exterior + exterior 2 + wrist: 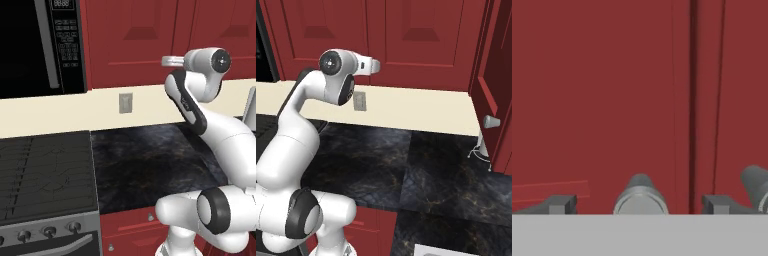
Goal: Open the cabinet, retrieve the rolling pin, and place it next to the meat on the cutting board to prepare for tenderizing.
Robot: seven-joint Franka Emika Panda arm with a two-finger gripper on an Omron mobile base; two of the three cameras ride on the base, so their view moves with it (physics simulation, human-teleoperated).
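Item: two-finger gripper (640, 206), dark tips (558, 204) standing spread wide and grasping nothing, bracketing a round grey knob (641, 196) that is sitting between them at the bottom of the hand view.

Item: tall dark-red wall cabinet with raised-panel door (597, 100), facing the hand close up; its vertical seam (693, 100) is running just right of the knob, and a second grey knob (756, 184) is showing beyond the seam. The door appears to be resting shut.

Item: white arm (200, 95), reaching up from the base toward the cabinet fronts above a dark marbled counter (145, 165).

Step in hand, judged: opening the cabinet, at the knob approach. Next move, judged: pinching the tips onto the knob, then pulling outward along the door's swing.
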